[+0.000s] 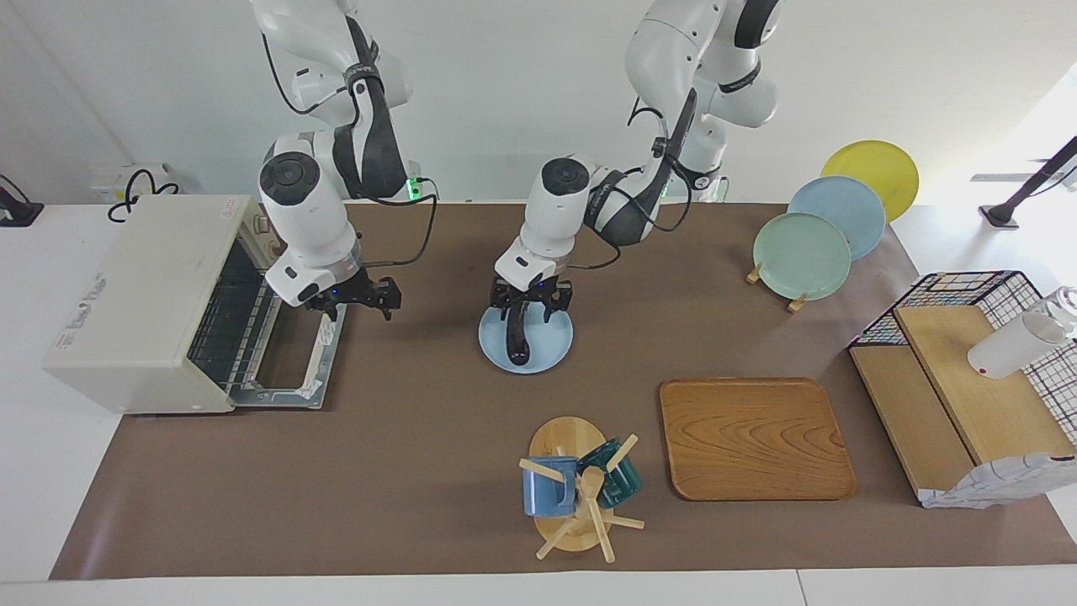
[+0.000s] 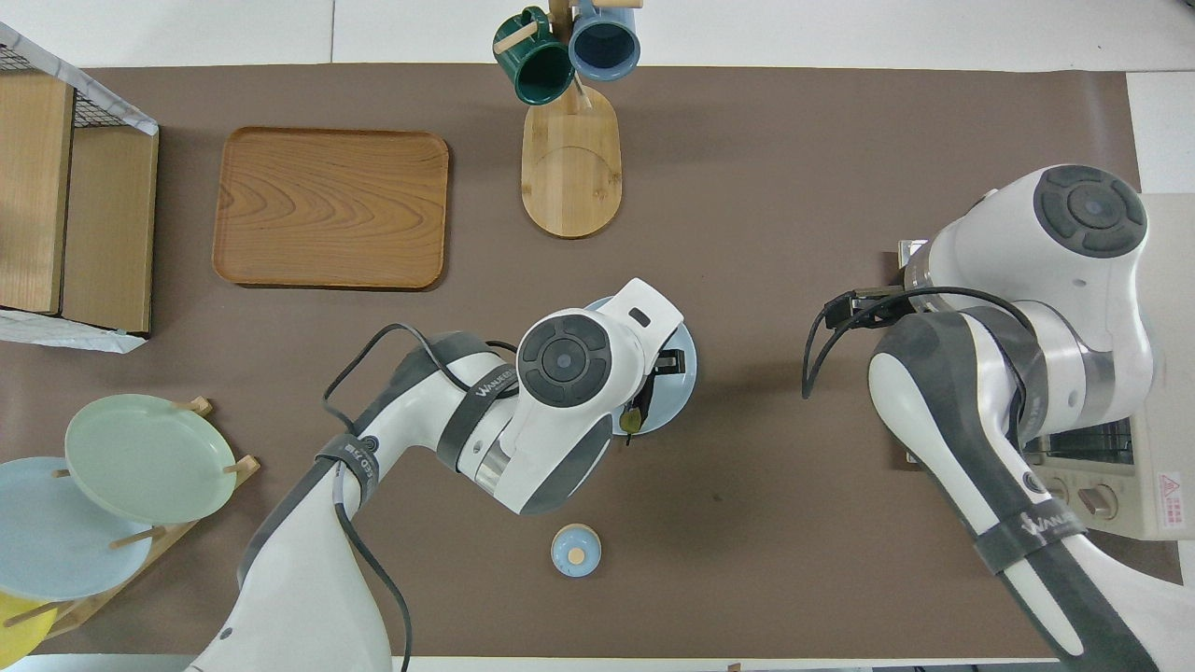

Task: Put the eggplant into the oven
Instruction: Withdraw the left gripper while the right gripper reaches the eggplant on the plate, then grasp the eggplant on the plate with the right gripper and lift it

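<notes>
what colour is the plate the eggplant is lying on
Light blue. The plate under the eggplant shows best in the facing view.

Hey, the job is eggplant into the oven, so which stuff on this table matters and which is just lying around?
Matters:
eggplant on the blue plate
oven, door down
left claw over the eggplant
right claw over the oven door

Lying around:
tray
mug tree
plate rack
small blue lid
</notes>
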Controlling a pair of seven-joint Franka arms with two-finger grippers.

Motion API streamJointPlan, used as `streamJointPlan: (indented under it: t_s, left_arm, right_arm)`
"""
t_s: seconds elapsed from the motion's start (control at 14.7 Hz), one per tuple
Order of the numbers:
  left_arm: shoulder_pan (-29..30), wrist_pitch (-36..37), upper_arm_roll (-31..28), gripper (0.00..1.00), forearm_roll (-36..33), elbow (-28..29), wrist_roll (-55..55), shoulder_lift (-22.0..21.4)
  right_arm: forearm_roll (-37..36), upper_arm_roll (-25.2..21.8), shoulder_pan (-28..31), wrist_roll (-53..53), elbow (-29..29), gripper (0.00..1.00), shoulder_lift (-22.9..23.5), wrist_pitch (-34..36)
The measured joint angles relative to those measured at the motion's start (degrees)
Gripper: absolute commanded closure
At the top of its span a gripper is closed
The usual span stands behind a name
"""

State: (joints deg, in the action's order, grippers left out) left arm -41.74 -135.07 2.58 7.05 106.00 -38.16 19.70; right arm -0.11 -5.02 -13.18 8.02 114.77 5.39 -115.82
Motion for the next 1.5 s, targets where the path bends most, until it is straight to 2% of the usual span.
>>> streamJointPlan:
  t_s: [0.27,0.48,0.75,0.88,1.02,1.16,1.29,1.36,1.43,1.5]
  left_arm:
    - [7.5,10.4,-0.5,0.0,0.0,-1.6,5.8,-6.8]
    - [14.4,17.2,-0.7,0.0,0.0,-2.9,11.2,-10.9]
    - [24.6,23.8,-0.9,0.0,0.0,-3.7,23.4,-14.8]
    - [29.1,27.1,-1.0,0.0,0.0,-3.7,29.4,-17.0]
    - [31.5,29.8,-1.0,0.0,-0.2,-3.7,33.2,-18.9]
    - [31.8,31.9,-0.9,0.0,-1.8,-3.7,33.9,-20.1]
    - [31.7,34.1,-0.5,0.0,-2.8,-3.7,33.9,-21.0]
    - [31.7,35.3,-0.3,0.0,-3.3,-3.8,33.9,-21.5]
    - [31.7,36.7,-0.3,0.0,-3.4,-3.7,33.9,-22.0]
    - [31.7,38.1,-0.3,0.0,-3.5,-3.8,33.9,-22.5]
  right_arm:
    - [3.9,1.1,-0.2,0.0,0.0,0.0,0.0,-0.5]
    - [4.3,3.4,-1.2,0.5,-0.3,0.0,0.0,-1.5]
    - [4.3,4.5,-10.8,10.9,-5.5,0.0,2.1,-1.7]
    - [3.5,4.6,-16.4,17.8,-11.4,0.0,5.9,-0.5]
    - [0.0,4.7,-22.5,26.5,-21.3,0.0,13.4,3.8]
    - [-1.7,4.7,-26.6,33.5,-30.0,0.0,21.8,3.7]
    - [-1.8,4.6,-28.4,35.2,-33.2,0.0,26.8,0.4]
    - [-1.9,4.6,-28.8,35.3,-33.1,0.08,28.0,-1.0]
    - [-2.1,4.6,-29.1,35.3,-32.5,0.21,28.7,-2.1]
    - [-2.5,4.6,-29.1,35.3,-31.6,0.23,29.0,-2.6]
